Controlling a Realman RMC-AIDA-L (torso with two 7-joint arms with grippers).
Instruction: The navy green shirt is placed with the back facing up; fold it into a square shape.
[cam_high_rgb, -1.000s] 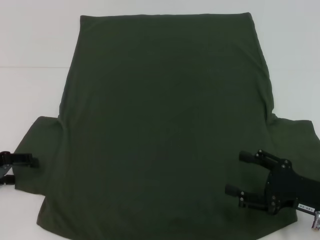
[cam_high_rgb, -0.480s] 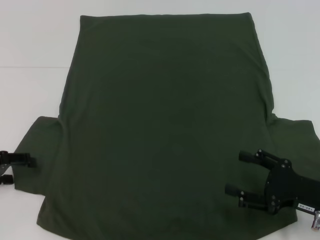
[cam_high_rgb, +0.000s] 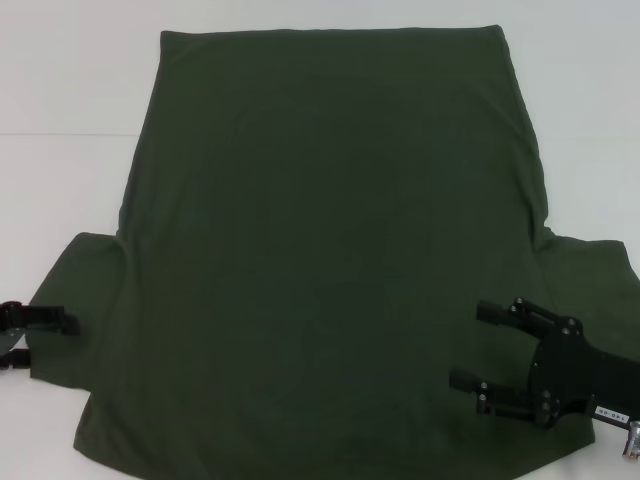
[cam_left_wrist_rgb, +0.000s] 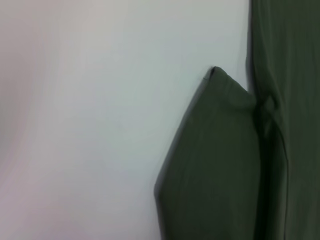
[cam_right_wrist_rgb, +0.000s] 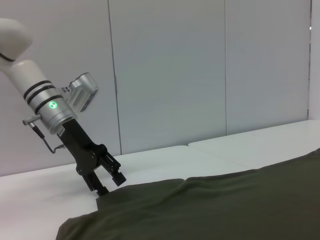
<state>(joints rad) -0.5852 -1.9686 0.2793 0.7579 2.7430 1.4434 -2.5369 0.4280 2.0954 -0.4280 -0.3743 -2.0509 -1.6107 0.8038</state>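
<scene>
Beneath the open, empty right gripper (cam_high_rgb: 463, 346) the navy green shirt (cam_high_rgb: 330, 240) was spread, its sleeve edge flanked by the open left gripper (cam_high_rgb: 48, 340).

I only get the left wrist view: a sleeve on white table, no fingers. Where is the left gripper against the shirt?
Observer: The head view shows the left gripper at the outer edge of the shirt's left sleeve.
Operator: Open or shut?
Observer: Open. Its fingers stand apart at the sleeve edge, and the right wrist view shows it low by the cloth.
Operator: And the right arm?
Observer: The right gripper is open over the shirt near the right sleeve, fingers pointing toward the middle. The shirt lies flat, unfolded.
</scene>
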